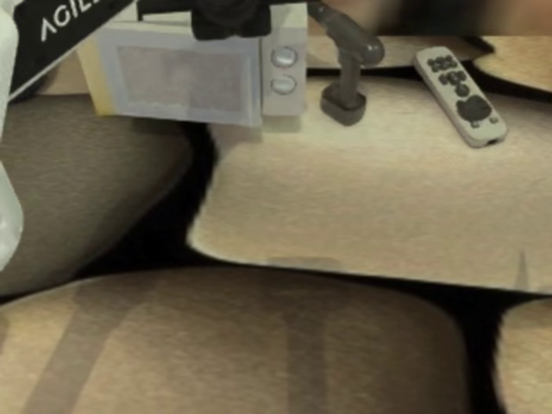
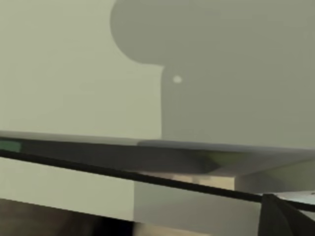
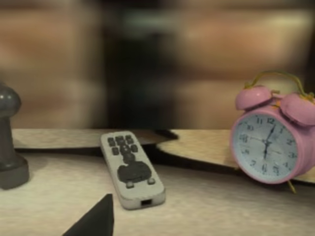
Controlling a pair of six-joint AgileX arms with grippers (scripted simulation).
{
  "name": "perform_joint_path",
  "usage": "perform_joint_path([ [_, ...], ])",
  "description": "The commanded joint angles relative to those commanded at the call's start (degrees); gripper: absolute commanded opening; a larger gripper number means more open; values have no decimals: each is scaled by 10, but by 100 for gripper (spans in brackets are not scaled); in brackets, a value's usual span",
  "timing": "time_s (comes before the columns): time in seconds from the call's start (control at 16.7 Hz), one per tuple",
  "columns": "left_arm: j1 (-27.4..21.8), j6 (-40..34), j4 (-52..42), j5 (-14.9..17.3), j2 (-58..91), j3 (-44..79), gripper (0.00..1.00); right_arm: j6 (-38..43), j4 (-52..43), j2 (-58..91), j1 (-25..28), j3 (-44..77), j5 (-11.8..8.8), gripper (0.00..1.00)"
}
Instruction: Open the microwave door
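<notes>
The small white microwave stands at the table's far left, its two round knobs facing the camera. The microwave door, white with a grey window, covers the front left of the knobs; its knob-side edge seems to stand slightly out from the body. My left gripper is a dark mass over the microwave's top, at the end of the black arm. In the left wrist view a pale microwave surface fills the frame and one dark fingertip shows. From the right gripper only one dark fingertip shows, low over the table.
A dark grey stand-like object stands just right of the microwave. A grey remote control lies at the far right, and a pink alarm clock stands beyond it. The tabletop has a dark-seamed stone pattern.
</notes>
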Motion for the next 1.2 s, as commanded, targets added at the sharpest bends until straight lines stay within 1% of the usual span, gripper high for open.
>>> perform_joint_path([
  [0.72,0,0,0,0,0,0,0,0,0,0,0,0,0,100],
  [0.78,8,4,4,-4,-31,30,0,0,0,0,0,0,0,100],
  [0.84,8,5,5,-4,-32,29,0,0,0,0,0,0,0,100],
  [1.02,9,25,23,5,-46,-13,0,0,0,0,0,0,0,100],
  [1.2,8,52,47,23,-63,-86,0,0,0,0,0,0,0,100],
])
